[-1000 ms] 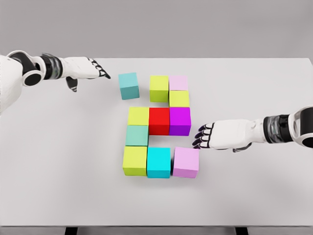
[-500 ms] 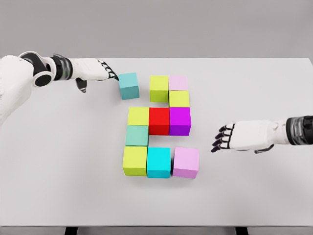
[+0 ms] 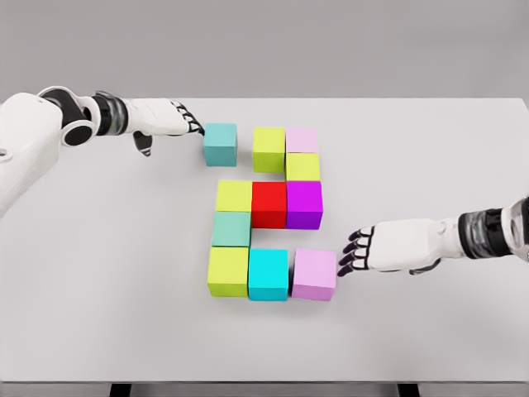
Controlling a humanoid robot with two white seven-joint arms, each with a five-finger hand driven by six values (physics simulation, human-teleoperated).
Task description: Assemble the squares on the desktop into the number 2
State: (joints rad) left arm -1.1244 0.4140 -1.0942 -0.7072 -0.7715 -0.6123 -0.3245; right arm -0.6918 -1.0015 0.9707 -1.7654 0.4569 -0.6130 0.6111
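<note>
Simulated tabletop: plain white desk (image 3: 99,273), grey backdrop.

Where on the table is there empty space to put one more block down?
The table is bare along its near edge, below the bottom row of blocks, and on the whole left side under the left hand. The far right corner is bare too. It is crowded in the middle, where the blocks sit packed together, and beside the pink block, where the right hand reaches.
</note>
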